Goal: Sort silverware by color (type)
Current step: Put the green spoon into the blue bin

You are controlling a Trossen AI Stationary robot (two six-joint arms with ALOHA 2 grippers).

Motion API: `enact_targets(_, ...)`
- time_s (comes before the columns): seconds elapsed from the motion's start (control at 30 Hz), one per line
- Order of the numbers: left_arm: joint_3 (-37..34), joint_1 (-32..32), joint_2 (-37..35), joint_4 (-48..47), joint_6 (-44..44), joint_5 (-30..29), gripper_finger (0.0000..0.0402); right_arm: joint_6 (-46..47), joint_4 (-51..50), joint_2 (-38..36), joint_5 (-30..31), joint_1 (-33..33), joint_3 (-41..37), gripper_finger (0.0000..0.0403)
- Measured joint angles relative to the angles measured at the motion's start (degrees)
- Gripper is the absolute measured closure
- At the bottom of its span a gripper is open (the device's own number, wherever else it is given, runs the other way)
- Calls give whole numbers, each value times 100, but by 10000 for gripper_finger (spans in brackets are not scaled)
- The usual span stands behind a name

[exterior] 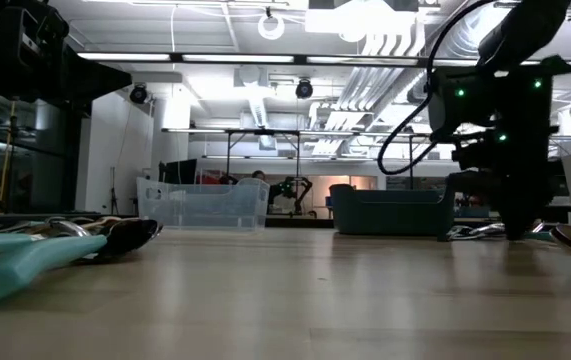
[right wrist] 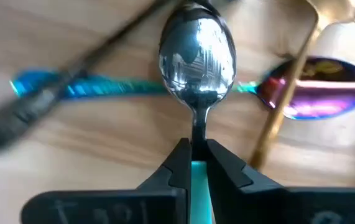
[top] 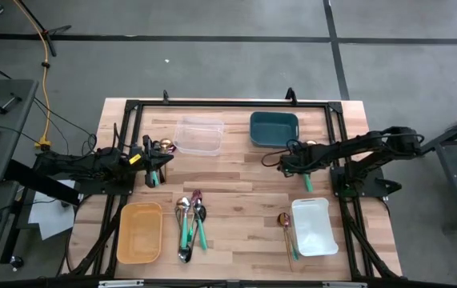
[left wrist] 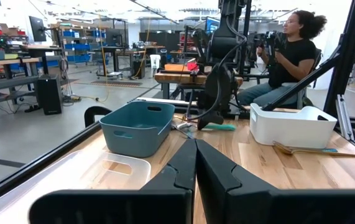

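- Teal handle, silver bowl: the spoon (right wrist: 197,59) sits pinched in the right claw (right wrist: 193,157), its neck caught between the two dark fingers and its shiny bowl jutting out past the tips, just above the wooden counter (top: 236,180).
- Under that spoon lie an iridescent pink-purple spoon (right wrist: 317,88), a gold utensil (right wrist: 289,93) crossing it, and a dark black utensil (right wrist: 71,81) lying slantwise, all on the counter.
- In the high view the right claw (top: 302,170) is just in front of the teal container (top: 274,128), on the counter's right half.
- The left claw (top: 153,178) is pressed together with nothing between its fingers, hovering at the counter's left side near the clear container (top: 198,134).
- A cluster of teal-handled spoons (top: 190,226) lies at the front centre, beside the orange container (top: 140,232).
- A gold spoon (top: 286,228) rests just left of the white container (top: 314,227).
- A person (left wrist: 289,56) sits beyond the counter in the left wrist view.
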Motion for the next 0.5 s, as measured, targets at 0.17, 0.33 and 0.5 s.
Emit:
enact_targets(0.17,0,-2,0,0,0,2,398,-256,-446,-158,-165,193,457,383)
enact_targets(0.33,1,0,0,-1,0,1,398,-521,-913,-340,-287,560,979,383)
enact_targets(0.5,2,0,0,0,0,0,398,-1141,-1131,-359,-587,1032,1512,383)
